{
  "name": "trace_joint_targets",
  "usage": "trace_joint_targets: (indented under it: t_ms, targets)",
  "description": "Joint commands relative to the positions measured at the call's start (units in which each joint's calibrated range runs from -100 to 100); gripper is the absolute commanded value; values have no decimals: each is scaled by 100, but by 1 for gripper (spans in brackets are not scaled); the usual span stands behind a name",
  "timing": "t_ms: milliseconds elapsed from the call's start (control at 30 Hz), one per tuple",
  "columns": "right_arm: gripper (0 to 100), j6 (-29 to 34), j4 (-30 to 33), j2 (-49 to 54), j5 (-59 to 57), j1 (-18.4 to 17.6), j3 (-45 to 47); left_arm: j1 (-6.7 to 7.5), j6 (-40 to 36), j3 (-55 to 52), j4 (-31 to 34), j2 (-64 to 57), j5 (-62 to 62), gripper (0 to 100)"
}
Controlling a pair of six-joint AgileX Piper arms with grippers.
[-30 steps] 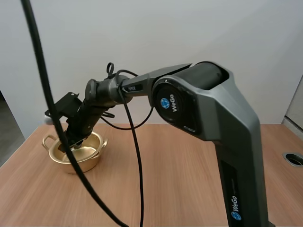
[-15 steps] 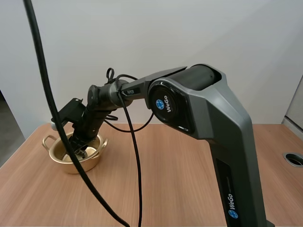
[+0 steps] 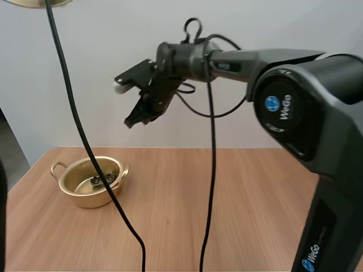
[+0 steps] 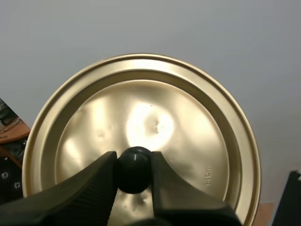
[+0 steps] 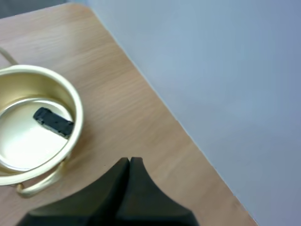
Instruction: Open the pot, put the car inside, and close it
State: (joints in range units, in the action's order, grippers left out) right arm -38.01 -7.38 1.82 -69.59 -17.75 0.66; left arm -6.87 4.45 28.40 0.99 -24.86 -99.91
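A gold pot (image 3: pixel 91 182) stands open on the left of the wooden table, with a small dark car (image 3: pixel 104 181) lying on its bottom. From the right wrist the pot (image 5: pixel 33 123) and the car (image 5: pixel 53 121) inside it are plain. My right gripper (image 3: pixel 136 119) hangs high above the table, up and right of the pot, its fingers (image 5: pixel 126 181) together as one dark wedge. My left gripper (image 4: pixel 133 170) is shut on the black knob (image 4: pixel 134 163) of the gold lid (image 4: pixel 141 141), held up in the air. The lid's edge (image 3: pixel 38 3) peeks in high above the table's left side.
The wooden table (image 3: pixel 227 209) runs wide to the right of the pot, with a white wall behind it. My right arm's grey body (image 3: pixel 317 113) rises at the right side.
My right gripper has risen out of the pot and swung up and to the right, leaving the car on the pot's bottom. The lid's edge has come into the high view.
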Motion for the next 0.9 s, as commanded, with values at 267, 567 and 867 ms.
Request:
trace_joint_targets:
  t_ms: [267, 567, 867]
  targets:
    - [0, -16, -89, 1598, -543, 1162, 1, -2, 4, -4148, -43, -88, 507, 0]
    - [0, -15, -39, 2433, -748, 1321, 1, -2, 47, -6706, -194, 135, 2822, 0]
    - [0, -5, -39, 2749, -1171, 1321, 1, -2, 88, -7767, -194, 858, 3664, 0]
